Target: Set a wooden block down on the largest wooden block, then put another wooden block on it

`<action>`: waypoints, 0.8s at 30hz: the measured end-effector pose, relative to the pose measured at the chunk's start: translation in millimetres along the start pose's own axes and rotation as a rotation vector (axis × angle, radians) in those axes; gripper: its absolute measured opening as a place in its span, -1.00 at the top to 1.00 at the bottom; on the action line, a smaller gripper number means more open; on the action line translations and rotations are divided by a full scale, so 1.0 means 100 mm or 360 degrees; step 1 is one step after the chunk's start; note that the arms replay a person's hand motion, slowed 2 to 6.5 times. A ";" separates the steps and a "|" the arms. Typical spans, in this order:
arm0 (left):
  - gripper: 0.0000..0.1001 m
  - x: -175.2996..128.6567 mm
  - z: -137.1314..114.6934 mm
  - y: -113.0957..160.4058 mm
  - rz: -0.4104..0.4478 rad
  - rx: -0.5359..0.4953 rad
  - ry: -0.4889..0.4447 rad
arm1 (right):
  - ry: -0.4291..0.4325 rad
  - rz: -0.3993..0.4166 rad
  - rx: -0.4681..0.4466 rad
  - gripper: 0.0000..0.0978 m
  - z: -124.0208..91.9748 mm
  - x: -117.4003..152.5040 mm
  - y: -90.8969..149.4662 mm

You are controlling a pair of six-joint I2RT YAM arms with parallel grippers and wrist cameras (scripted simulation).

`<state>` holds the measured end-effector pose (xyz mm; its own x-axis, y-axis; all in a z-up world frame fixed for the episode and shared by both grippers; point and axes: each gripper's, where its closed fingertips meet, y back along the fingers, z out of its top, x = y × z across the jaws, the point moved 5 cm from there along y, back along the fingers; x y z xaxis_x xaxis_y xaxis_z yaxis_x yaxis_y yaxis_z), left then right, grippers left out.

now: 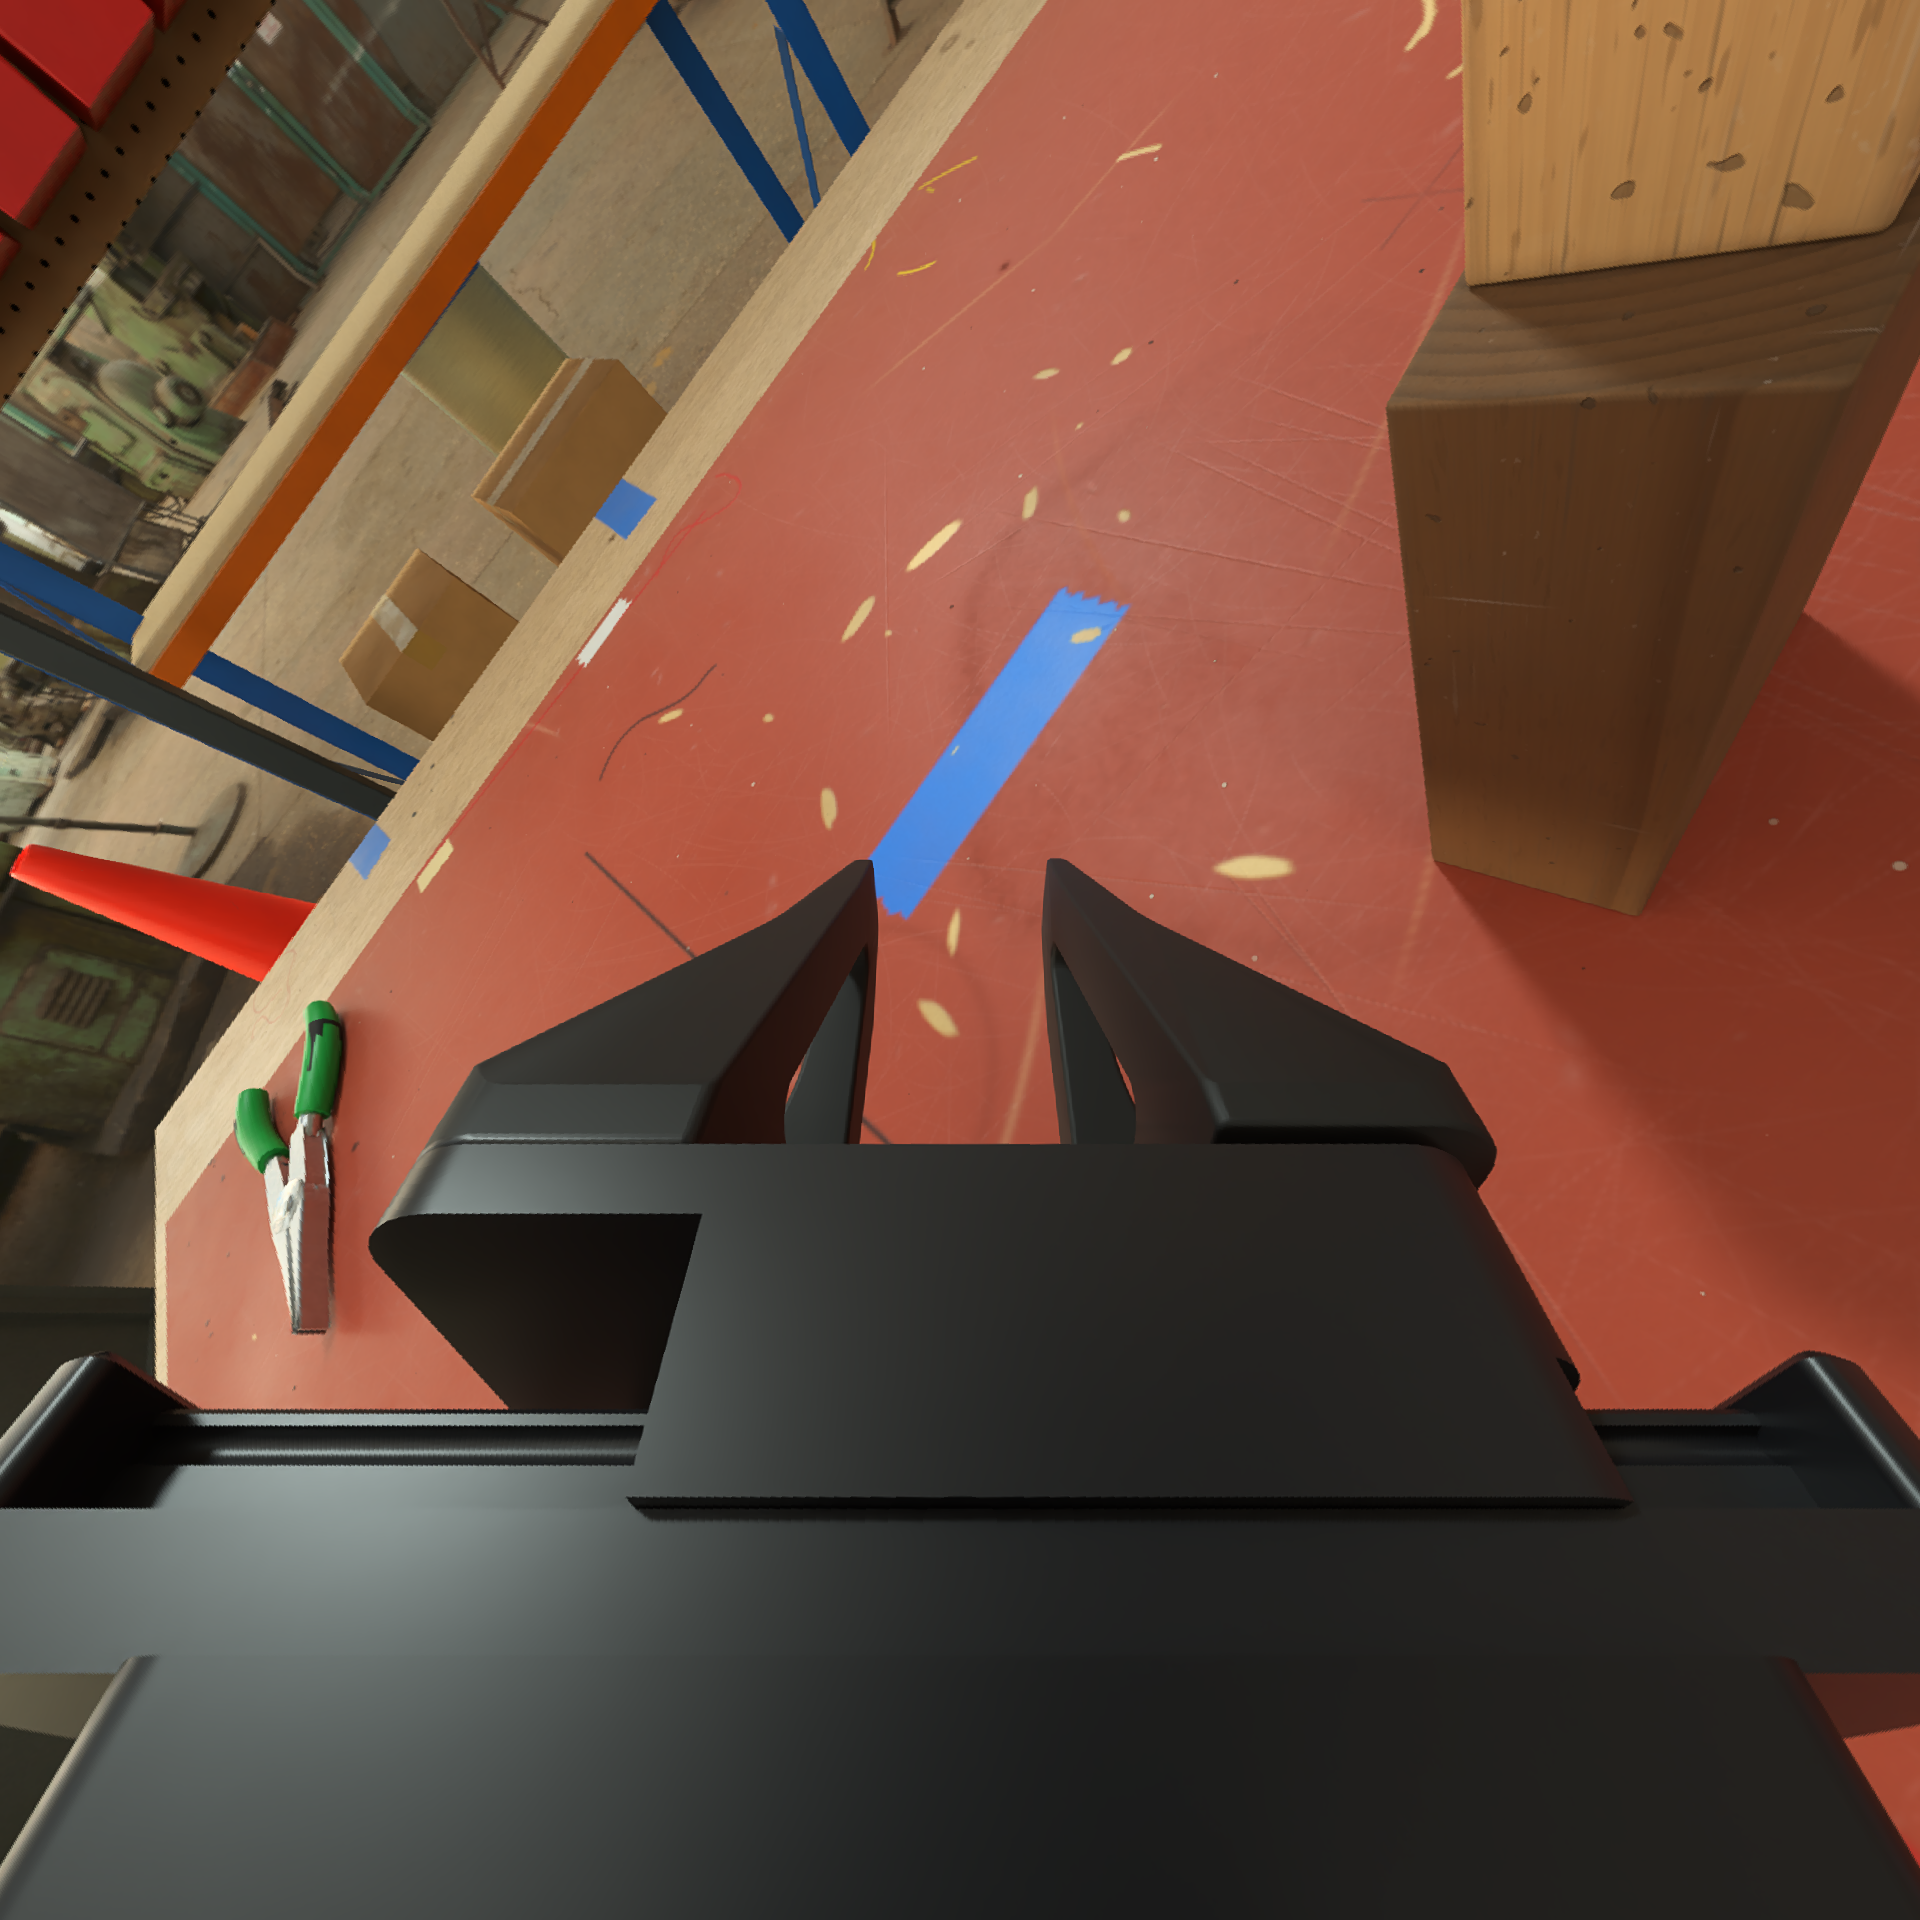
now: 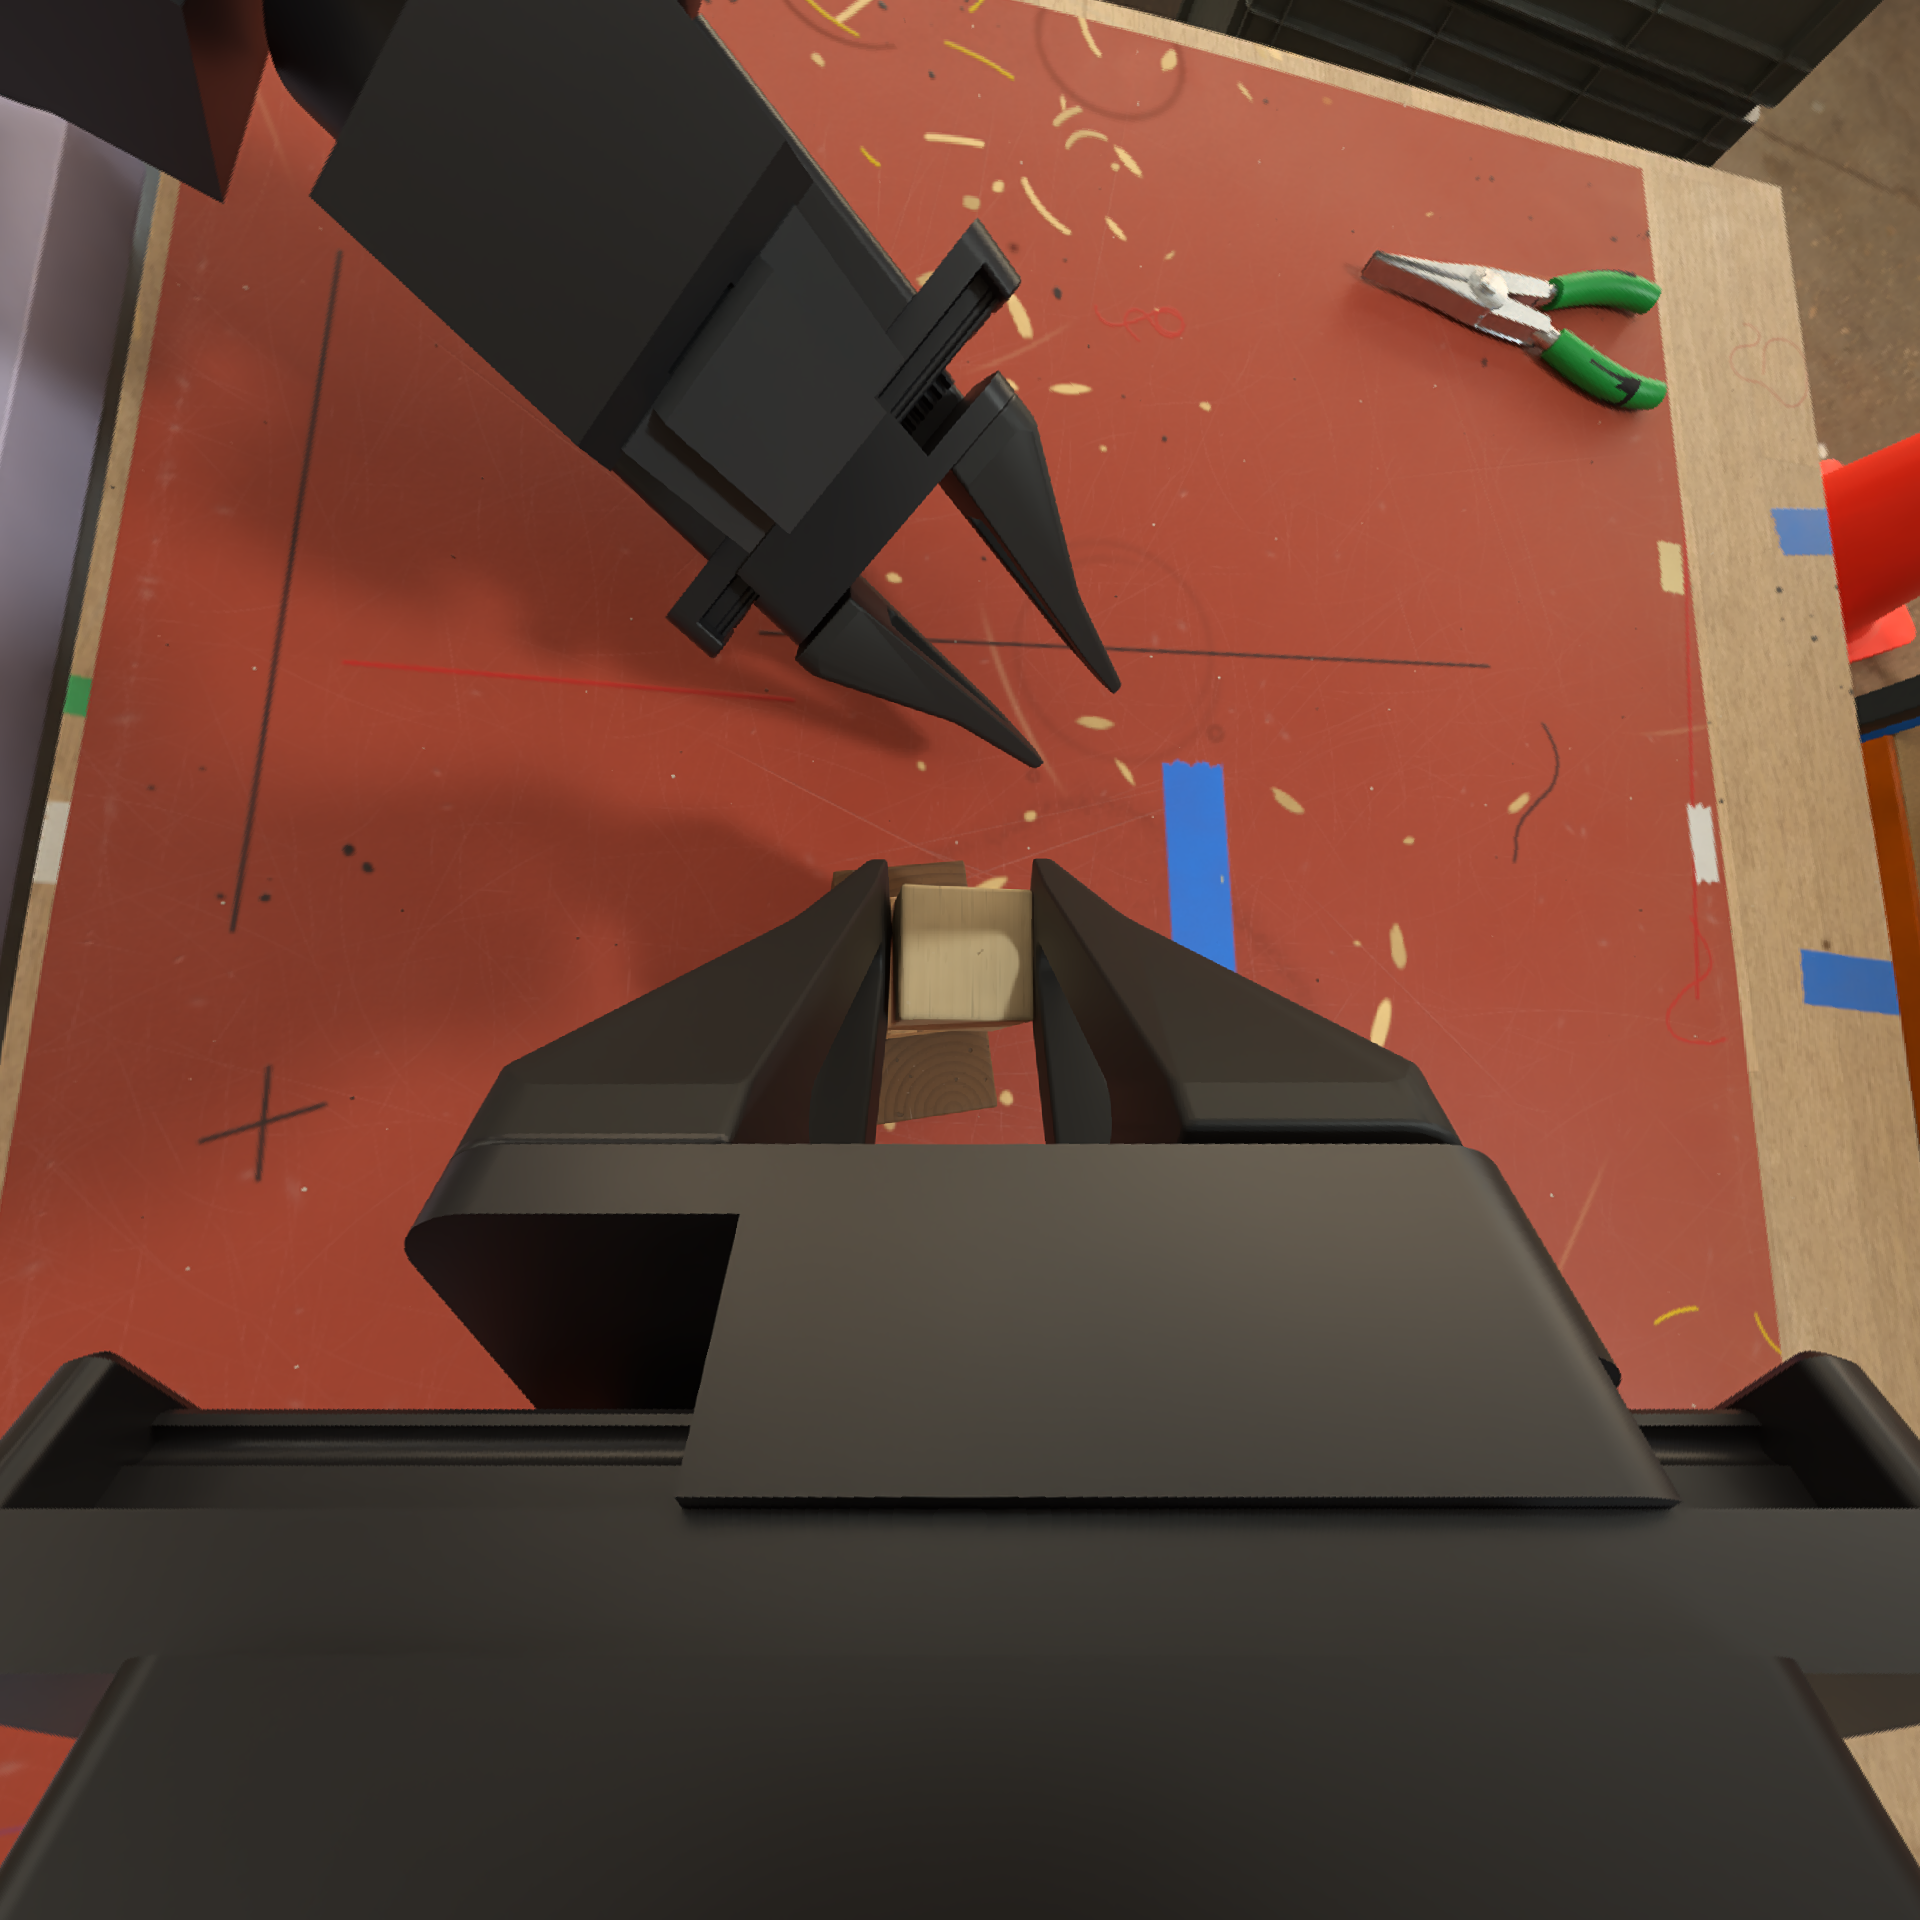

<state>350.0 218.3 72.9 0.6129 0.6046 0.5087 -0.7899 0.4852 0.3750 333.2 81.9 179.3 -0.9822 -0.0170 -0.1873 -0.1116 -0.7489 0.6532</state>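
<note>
Directly between the fingers of the right gripper (image 2: 961, 935) sits a pale wooden block (image 2: 961, 961), both fingers pressed to its sides in a firm grasp. Under it lies a darker wooden block (image 2: 935, 1081), its ringed end grain showing below the pale one. The left gripper (image 1: 958, 904) hangs spread apart with nothing between its fingers, above the red mat (image 1: 1143, 416) and a strip of blue tape (image 1: 987, 748). Up to its right, the pale block rests on the tall dark one. Green-handled pliers (image 2: 1527, 317) lie near the mat's far corner.
</note>
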 end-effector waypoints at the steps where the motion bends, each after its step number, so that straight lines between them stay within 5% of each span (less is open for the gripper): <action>1: 0.46 0.00 0.00 0.00 0.0000 0.0000 0.0000 | 0.0000 0.0002 -0.0002 0.54 0.00 0.00 0.00; 24: 0.46 0.00 0.00 0.00 0.0000 0.0000 0.0000 | -0.0013 0.0035 0.0002 0.54 -0.05 0.00 -0.03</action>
<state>350.0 218.3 72.9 0.6129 0.6046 0.5087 -0.7899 0.4852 0.3750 334.6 80.9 173.8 -0.9855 -0.0280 -0.1673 -0.0905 -0.7477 0.6579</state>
